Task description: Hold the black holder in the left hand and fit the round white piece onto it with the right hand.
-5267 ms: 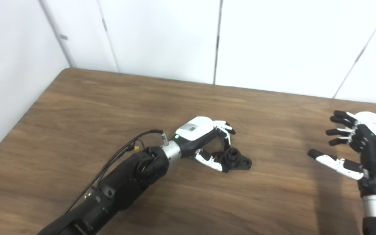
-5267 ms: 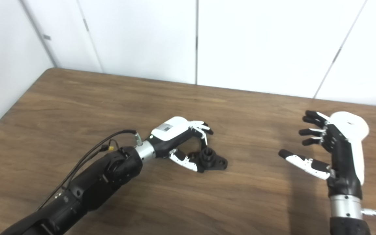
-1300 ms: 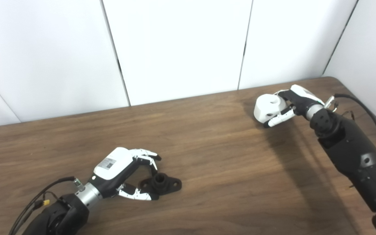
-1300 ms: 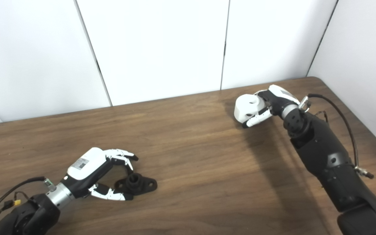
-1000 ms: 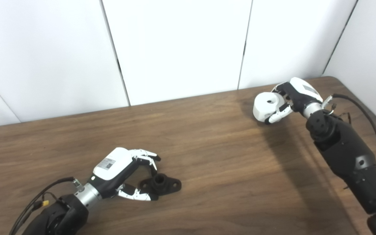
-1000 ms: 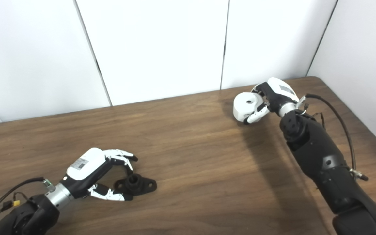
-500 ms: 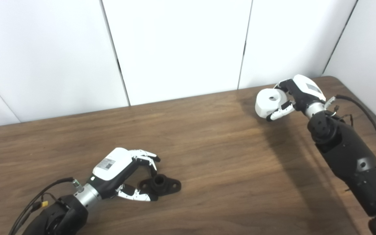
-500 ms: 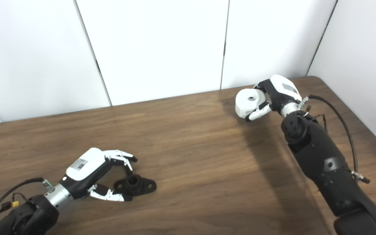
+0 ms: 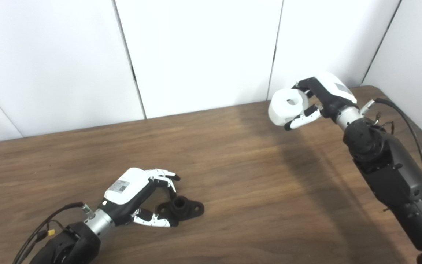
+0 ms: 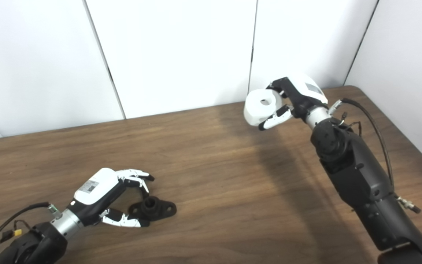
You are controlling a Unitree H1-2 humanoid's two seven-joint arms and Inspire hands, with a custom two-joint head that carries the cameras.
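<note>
The black holder (image 9: pixel 182 209), a flat base with a short upright socket, lies on the wooden table (image 9: pixel 240 176) at the near left. My left hand (image 9: pixel 137 190) rests beside its left end. The fingers (image 9: pixel 167 179) arch above that end and touch its back side, and the thumb lies along the holder's front edge, so the hand is closed on the holder. My right hand (image 9: pixel 328 97) is raised above the table's far right, shut on the round white piece (image 9: pixel 286 107). The piece's centre hole faces up and toward me.
White wall panels (image 9: pixel 196 55) stand right behind the table's far edge. The table's right corner (image 9: pixel 376 90) lies just behind my right arm. A cable (image 9: pixel 405 121) loops off the right forearm and another (image 9: pixel 42 231) off the left.
My right hand has risen off the table and moved left with the white piece, turning its hole upward. The left hand and holder have stayed in place.
</note>
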